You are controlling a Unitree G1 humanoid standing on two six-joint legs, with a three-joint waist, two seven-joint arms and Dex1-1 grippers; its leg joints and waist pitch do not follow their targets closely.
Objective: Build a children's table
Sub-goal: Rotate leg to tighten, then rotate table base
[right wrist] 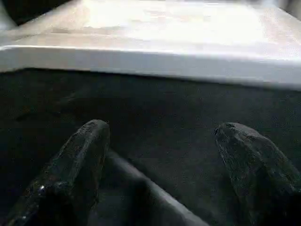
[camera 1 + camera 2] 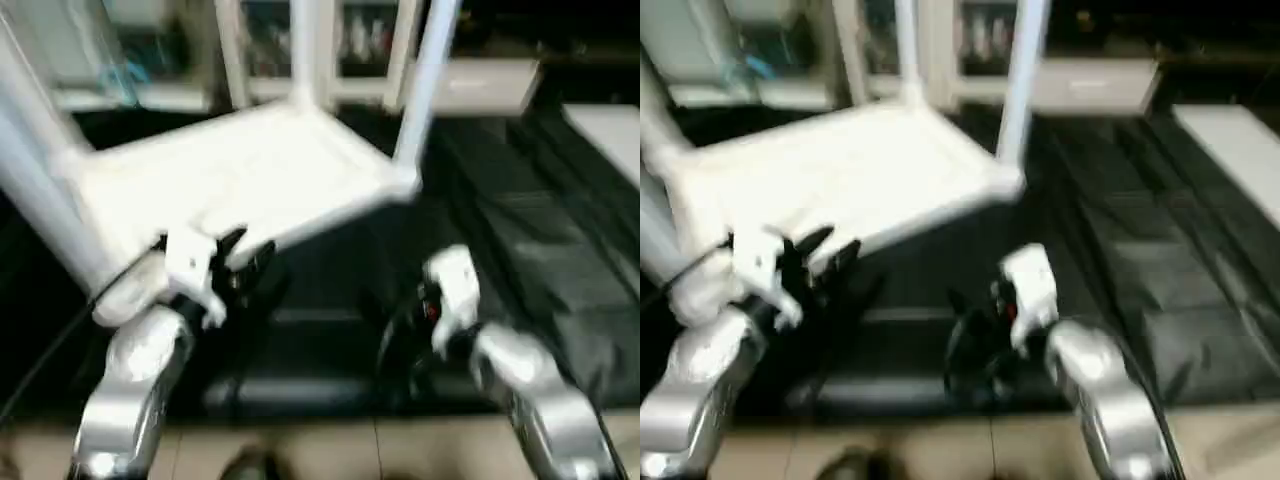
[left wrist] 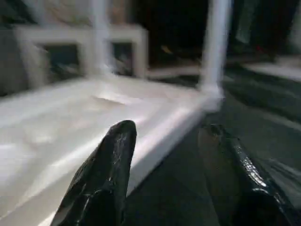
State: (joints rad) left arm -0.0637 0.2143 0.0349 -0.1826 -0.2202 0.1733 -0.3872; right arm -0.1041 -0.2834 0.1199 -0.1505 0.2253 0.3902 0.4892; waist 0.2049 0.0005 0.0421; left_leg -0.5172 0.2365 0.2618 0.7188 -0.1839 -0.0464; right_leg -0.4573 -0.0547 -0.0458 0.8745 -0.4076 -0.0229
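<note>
— What is seen at the left?

— The children's table (image 2: 250,175) is seen upside down on a black mat (image 2: 520,250), its white top lying flat and its legs standing upward. One thick leg (image 2: 40,190) is seen at the near left corner, with further legs rising at the far side (image 2: 425,80). The left gripper (image 2: 240,262) is placed just at the near edge of the top. In the left wrist view its two black fingers (image 3: 101,179) are parted, one lying over the white rim and one over the mat. Nothing is seen clamped between the jaws.

— And further right?

— The right gripper (image 1: 160,165) is held above the mat, short of the top's near edge. Its jaws are spread wide, and nothing is held between them. A white slab (image 2: 610,130) is seen at the far right, beyond the mat.
</note>
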